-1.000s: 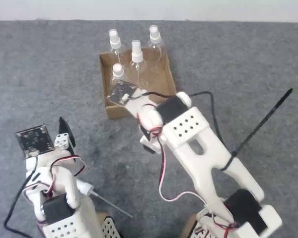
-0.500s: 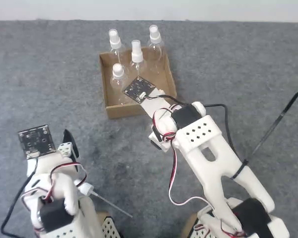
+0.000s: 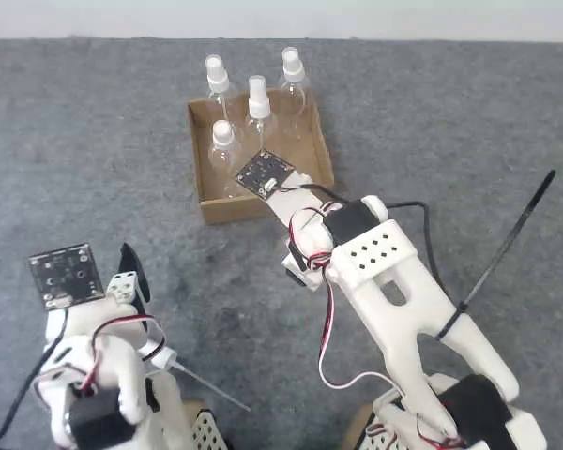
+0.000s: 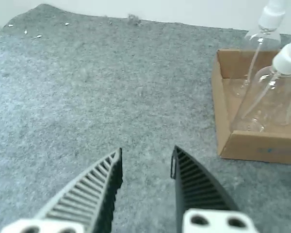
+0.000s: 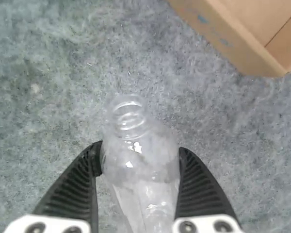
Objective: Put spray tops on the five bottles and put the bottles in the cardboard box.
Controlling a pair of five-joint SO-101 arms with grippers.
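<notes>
Grey felt table (image 3: pixel 94 141) carries a box (image 3: pixel 227 209) of capped bottles (image 3: pixel 223 141). Near the box, the right end effector (image 5: pixel 138 148) is clamped on an uncapped bottle (image 5: pixel 136 162); the left end effector (image 4: pixel 146 153) gapes, empty.

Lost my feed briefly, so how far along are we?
Done: four capped bottles stand in the cardboard box. In hand: the right gripper grips the fifth bottle, uncapped. Remaining: fit the loose spray top lying by the left arm, then box it.
</notes>
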